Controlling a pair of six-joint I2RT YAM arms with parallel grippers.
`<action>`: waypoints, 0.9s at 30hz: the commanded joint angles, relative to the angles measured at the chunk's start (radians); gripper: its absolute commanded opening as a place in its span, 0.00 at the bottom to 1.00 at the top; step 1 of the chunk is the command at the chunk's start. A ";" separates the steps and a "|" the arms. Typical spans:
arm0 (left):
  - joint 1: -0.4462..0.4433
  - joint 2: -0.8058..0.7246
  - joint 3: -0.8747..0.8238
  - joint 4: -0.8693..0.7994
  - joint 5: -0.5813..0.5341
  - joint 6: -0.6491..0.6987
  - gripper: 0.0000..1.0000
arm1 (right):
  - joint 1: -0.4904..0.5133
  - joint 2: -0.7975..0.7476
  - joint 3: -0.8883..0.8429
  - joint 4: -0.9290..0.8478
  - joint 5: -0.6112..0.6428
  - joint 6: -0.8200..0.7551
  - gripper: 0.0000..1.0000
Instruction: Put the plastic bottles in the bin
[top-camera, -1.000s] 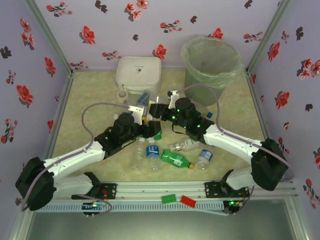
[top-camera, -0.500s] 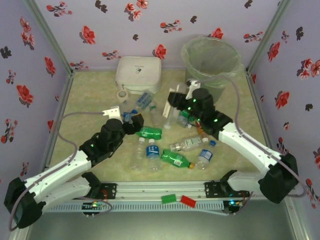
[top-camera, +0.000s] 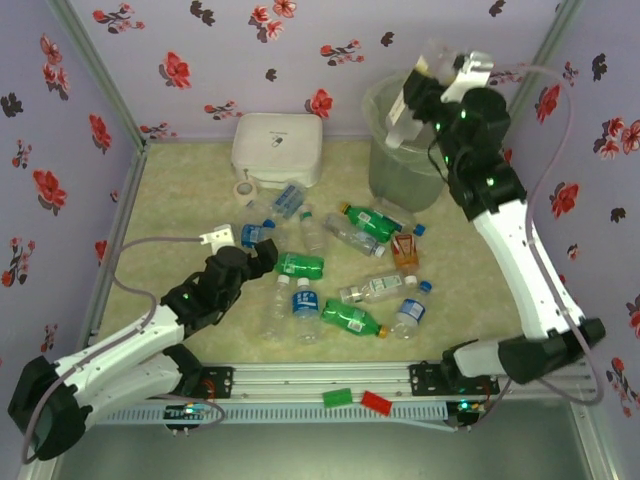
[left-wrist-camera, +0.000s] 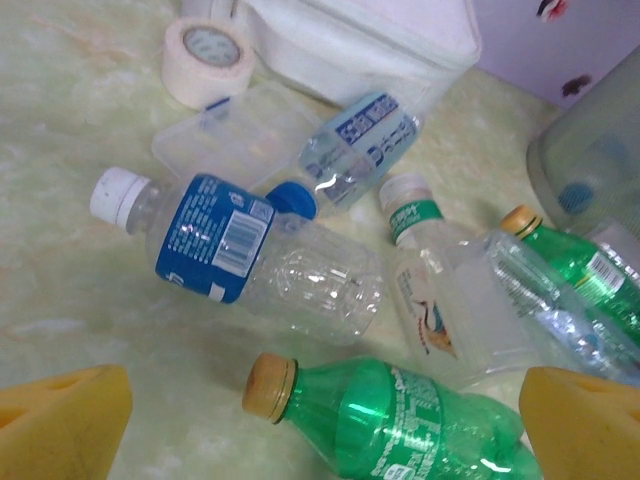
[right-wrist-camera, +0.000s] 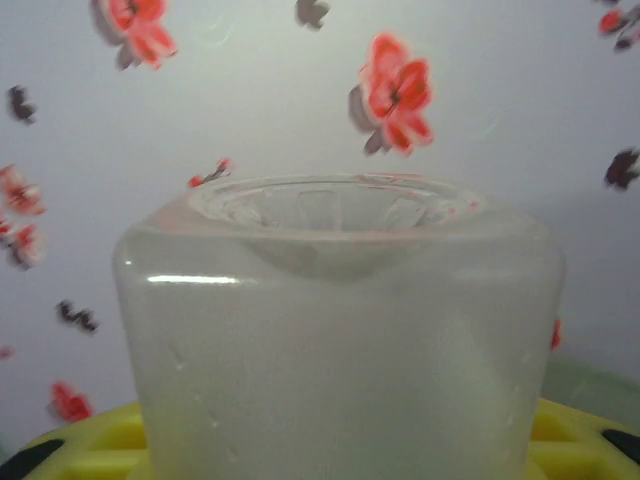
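Above the bin (top-camera: 400, 170), a grey-green bucket lined with a clear bag, my right gripper (top-camera: 412, 100) is raised high and shut on a clear frosted bottle (right-wrist-camera: 340, 330). The bottle's base faces the right wrist camera. My left gripper (top-camera: 262, 252) is low over the table with its yellow fingers (left-wrist-camera: 65, 415) wide open. A green bottle with an orange cap (left-wrist-camera: 400, 425) lies between them, not gripped. Several more plastic bottles lie on the table: a clear one with a blue label (left-wrist-camera: 230, 240), a green one (top-camera: 368, 222), another green one (top-camera: 350, 318).
A white rounded square box (top-camera: 277, 148) stands at the back, with a tape roll (top-camera: 243, 190) in front of it. A small orange object (top-camera: 405, 250) lies among the bottles. Flowered walls close in the table on three sides.
My right arm rose from the table's middle to above the bin, carrying the clear bottle. My left gripper opened wide and drew back to the left.
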 joint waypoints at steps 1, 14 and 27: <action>0.009 0.033 0.023 -0.014 0.029 0.002 1.00 | -0.046 0.151 0.117 -0.013 0.064 -0.092 0.49; 0.012 -0.053 -0.045 -0.079 0.029 -0.042 1.00 | -0.119 0.502 0.311 -0.219 0.010 -0.076 0.51; 0.016 -0.100 -0.054 -0.132 0.027 -0.056 1.00 | -0.126 0.612 0.387 -0.336 -0.005 -0.029 0.89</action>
